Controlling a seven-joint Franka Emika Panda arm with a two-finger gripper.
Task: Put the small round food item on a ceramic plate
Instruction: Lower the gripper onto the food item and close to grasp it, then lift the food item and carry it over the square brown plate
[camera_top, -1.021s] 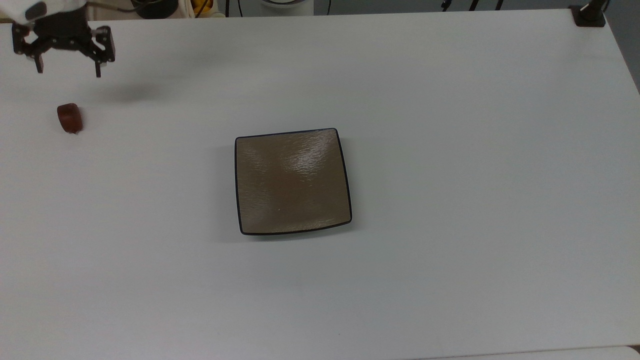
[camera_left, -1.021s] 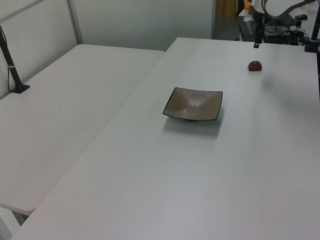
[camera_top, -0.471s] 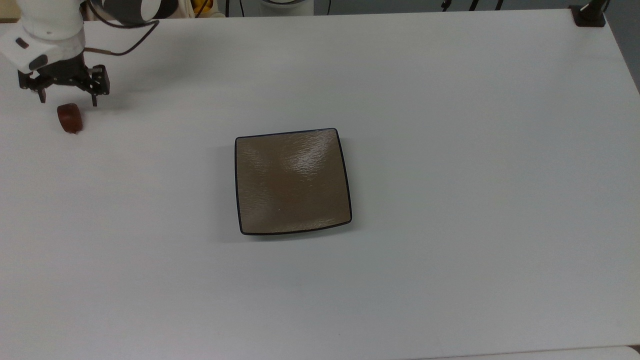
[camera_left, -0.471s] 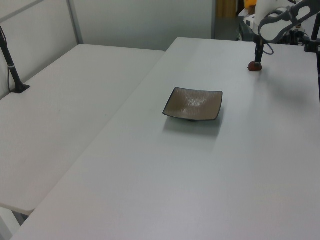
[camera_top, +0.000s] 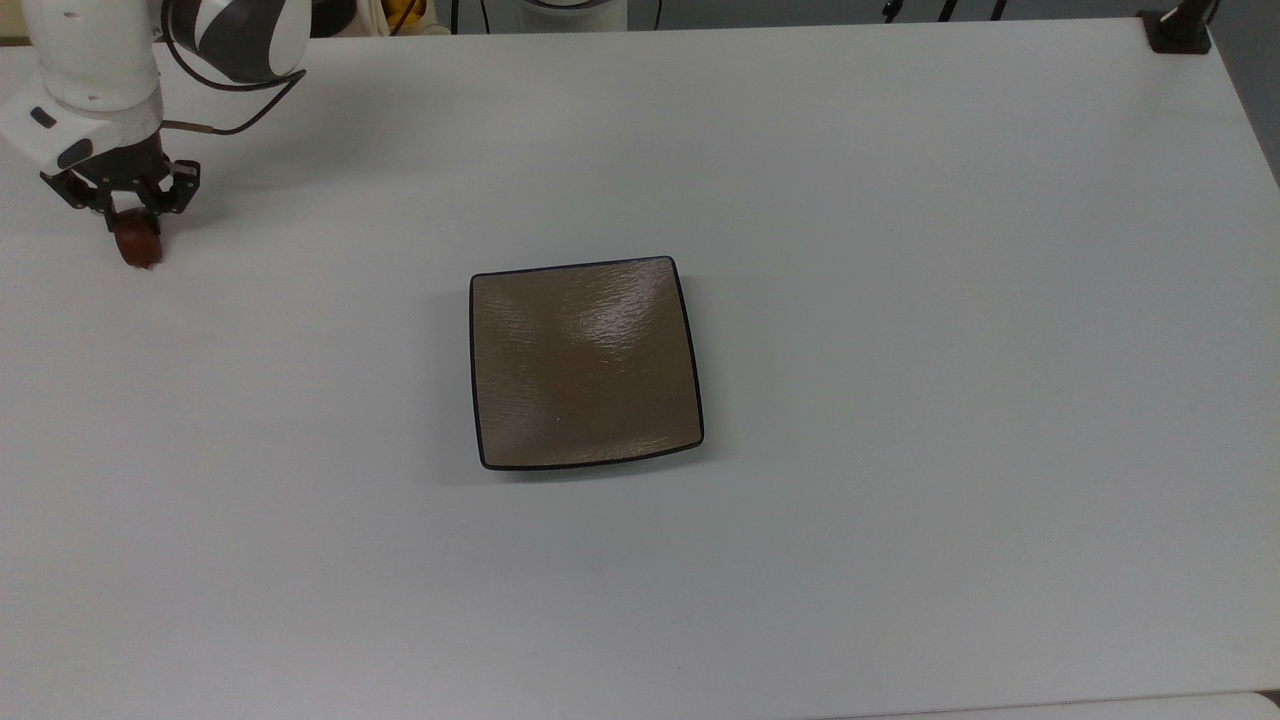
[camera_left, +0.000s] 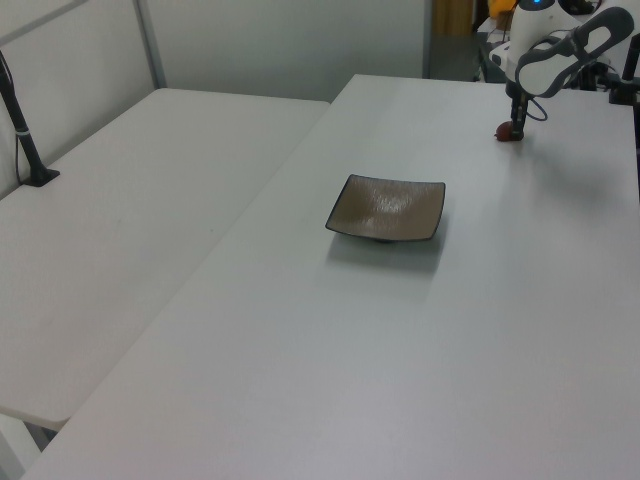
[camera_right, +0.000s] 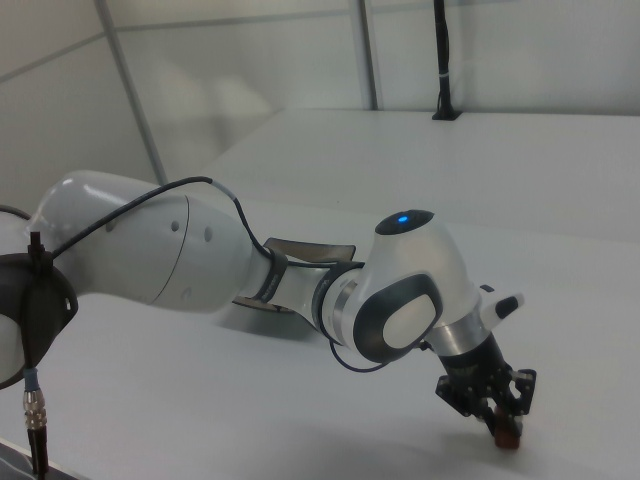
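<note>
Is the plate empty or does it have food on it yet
Empty. The plate shows a bare brown surface in the top view. The food item sits on the table far toward the top view's left, under the gripper.

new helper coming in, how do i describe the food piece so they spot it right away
On the white table, go to the top view's far upper left, well away from the square brown plate. The food item is the small glossy reddish-brown lump between the fingers of the black gripper.

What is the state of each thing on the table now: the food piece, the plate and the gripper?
Food piece: on the table, off the plate, between the gripper's fingers.
Plate: flat on the table, nothing on it.
Gripper: down at the table, fingers closing on the food piece.
Table: white, holds the plate and the food piece.
</note>
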